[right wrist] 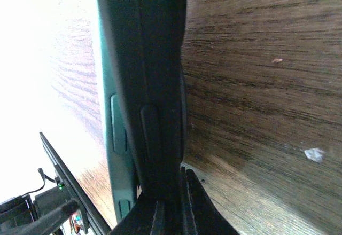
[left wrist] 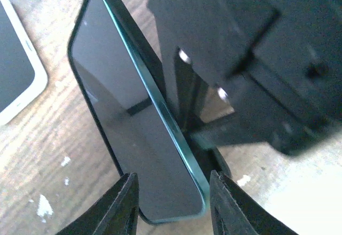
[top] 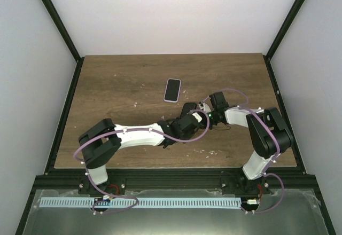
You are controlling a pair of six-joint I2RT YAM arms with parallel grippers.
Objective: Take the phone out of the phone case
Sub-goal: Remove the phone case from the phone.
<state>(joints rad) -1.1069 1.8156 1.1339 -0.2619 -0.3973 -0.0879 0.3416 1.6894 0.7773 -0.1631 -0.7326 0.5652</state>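
Over on the left we see the phone (top: 172,89) lying flat, screen up, on the worktop (top: 117,85). It sits inside the phone case (left wrist: 38,75), which shows as a thin pale rim with rounded corners around the black glass. Neither arm touches it. From above, it lies further out than the spot where the two arms meet, a little to the left and clearly apart from both. In the left wrist view it is only a corner at the far left edge.

Moving to the centre, we find the left gripper (left wrist: 172,192) with its two dark fingers (left wrist: 128,205) open around a different item, a dark handset (left wrist: 128,112). This one is turned up on its long edge rather than lying flat. It is a glossy black slab with a slim teal band down its side, and one finger sits on each side of its near end.

Further right, the right gripper (right wrist: 171,208) comes in from the opposite side, a blocky black shape close behind the handset. Through its own camera we see its fingers drawn nearly together, pinching the handset's matte dark edge. That edge carries a raised, oblong button bump, and a smoother teal strip with its own slim buttons runs beside it.

The worktop is brown wood grain with scattered pale flecks, and it is washed out by glare on one side.
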